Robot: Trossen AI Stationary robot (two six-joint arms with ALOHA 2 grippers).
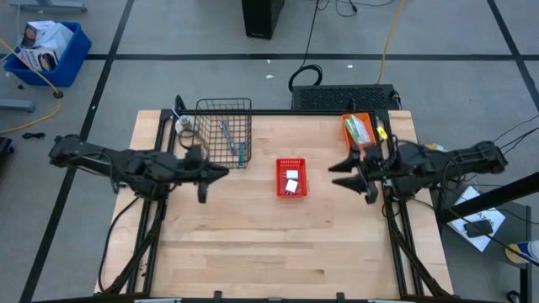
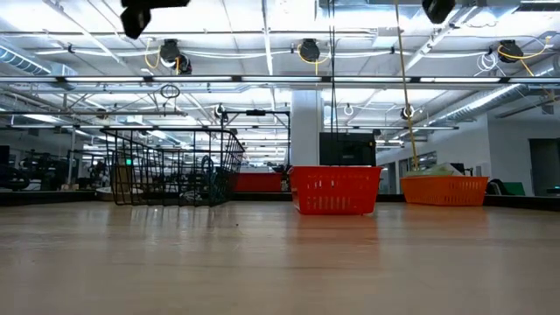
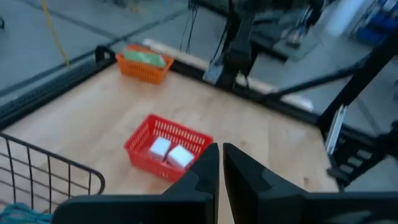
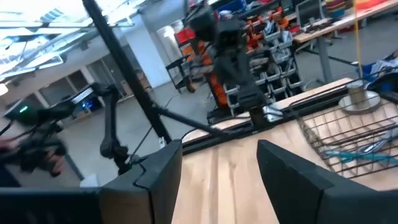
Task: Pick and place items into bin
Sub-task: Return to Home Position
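Note:
A black wire basket (image 1: 224, 130) at the table's far left holds the teal stick (image 1: 242, 151) and the grey metal tool (image 1: 226, 135), which lie on its floor. A small red basket (image 1: 291, 177) at mid-table holds two white blocks (image 3: 169, 151). An orange basket (image 1: 360, 129) at the far right holds the flat printed packets (image 3: 146, 58). My left gripper (image 1: 221, 172) hovers shut above the table between the wire basket and the red basket. My right gripper (image 1: 339, 173) hovers open to the right of the red basket, empty.
Bare wood lies along the whole near half of the table (image 1: 278, 252). A small round object (image 1: 184, 124) stands just left of the wire basket. In the low view both grippers (image 2: 136, 17) (image 2: 437, 9) hang high above the baskets.

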